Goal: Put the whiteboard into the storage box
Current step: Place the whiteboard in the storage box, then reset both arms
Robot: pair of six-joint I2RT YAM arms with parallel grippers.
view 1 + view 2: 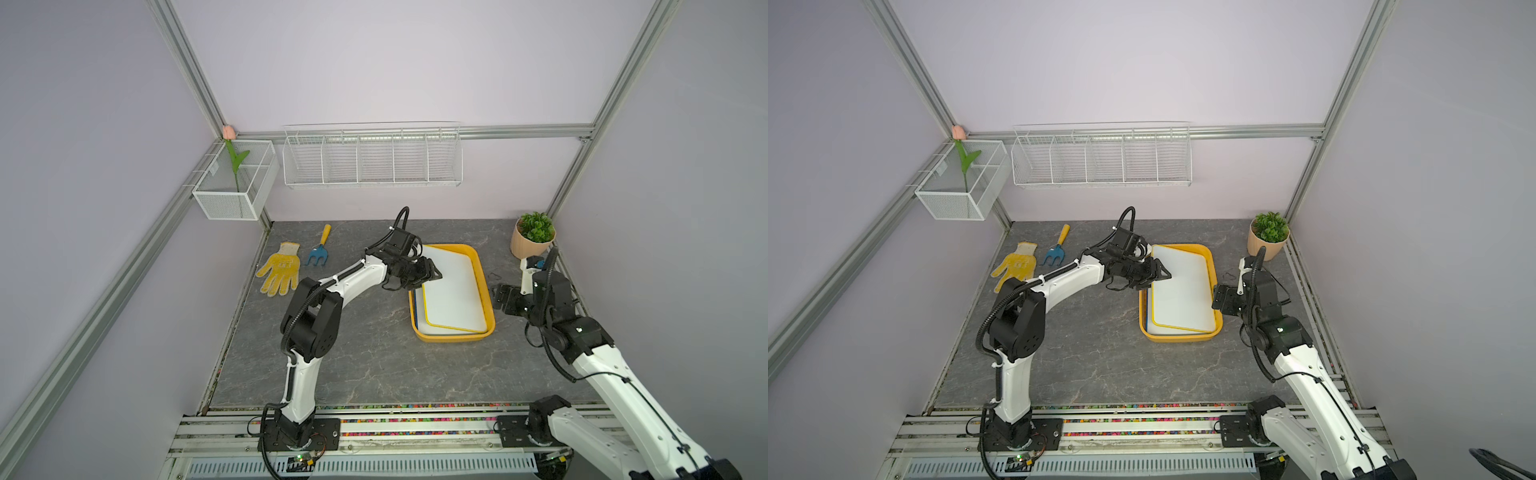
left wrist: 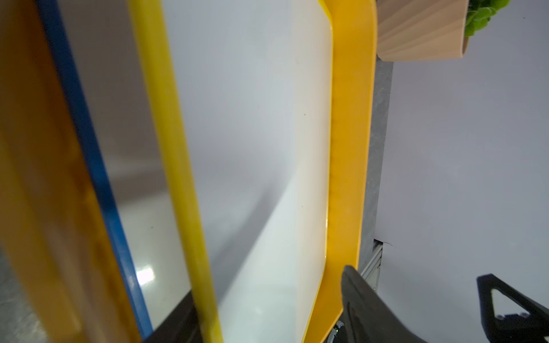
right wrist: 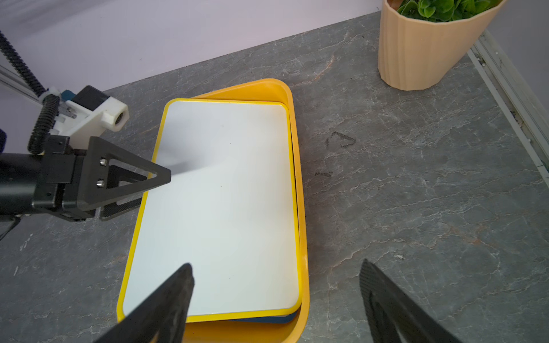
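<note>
**Operator:** Bench and room first?

**Observer:** Your bench [image 1: 353,365] is grey and stone-veined, closed in by lilac walls and aluminium posts. Back wall: a long white wire rack [image 1: 372,160]. Left wall: a mesh basket [image 1: 232,203] with a fake tulip [image 1: 237,164] standing in it. Far left of the bench: a yellow glove [image 1: 280,270], with a blue hand rake [image 1: 319,251] just beside it. Far right corner: a potted plant [image 1: 534,237].

**Operator:** And the whiteboard?

**Observer:** The yellow-edged whiteboard [image 1: 455,291] lies in the storage box [image 1: 457,337], right of centre, on top of a blue-edged whiteboard [image 2: 90,148]. It sits a little askew. In both top views its far left corner covers the rim.

**Operator:** My grippers?

**Observer:** Your left gripper [image 3: 153,190] is at the board's left edge with its jaws spread. One finger is above the white surface and the other is lower, outside the edge. I cannot tell whether either touches. Your right gripper [image 1: 497,297] hangs just beside the box's right wall, jaws wide, with nothing between them. Its wrist view shows one finger over the board and one over bare bench.
</note>
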